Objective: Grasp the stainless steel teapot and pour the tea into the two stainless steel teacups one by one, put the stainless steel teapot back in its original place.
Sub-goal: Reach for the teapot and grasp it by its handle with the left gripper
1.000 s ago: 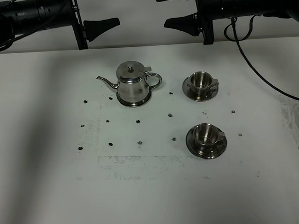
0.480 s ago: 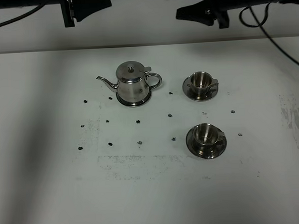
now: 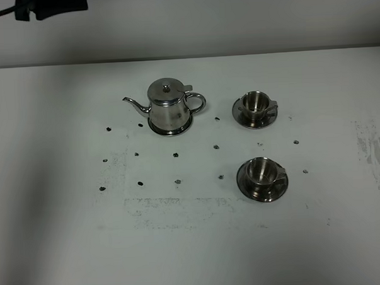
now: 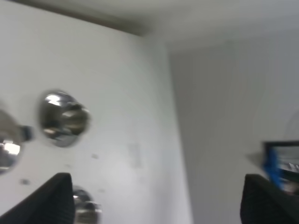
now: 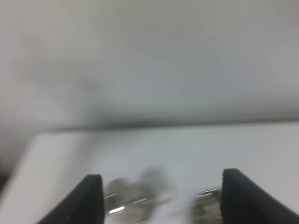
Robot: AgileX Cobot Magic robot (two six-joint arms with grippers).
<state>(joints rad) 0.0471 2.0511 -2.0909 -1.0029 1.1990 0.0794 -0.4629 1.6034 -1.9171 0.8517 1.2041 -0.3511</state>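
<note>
Lying under it all, the table [image 3: 68, 236]: it is spreading out wide and white all around the stainless steel teapot [image 3: 168, 107].

Left gripper [image 3: 51, 6]: it is hanging high up and far behind the teapot, on the spout side, well apart from it. In the left wrist view the left gripper [image 4: 163, 200] is showing its two dark fingers [image 4: 60, 198] spread wide, and they are holding nothing.

Right gripper [image 5: 163, 200]: its dark fingers [image 5: 91, 200] are standing wide apart with nothing between them. The teapot is looking like a shiny blur past them.

Teapot: it is standing upright with its lid on. Its thin spout is pointing away from the cups and its loop handle is facing them.

Round dish [image 3: 170, 128]: it is sitting right under the teapot and touching it.

Far teacup [image 3: 256, 103]: it is sitting beside the teapot on the handle side, a little apart.

Near teacup [image 3: 262, 171]: it is also on the teapot's handle side, but closer to the front of the table.

Saucers: the far saucer [image 3: 239, 115] and the near saucer [image 3: 247, 186] are each lying under a cup.

Dots [image 3: 175, 155]: small dark dots are lying on the table in front of the teapot.
</note>
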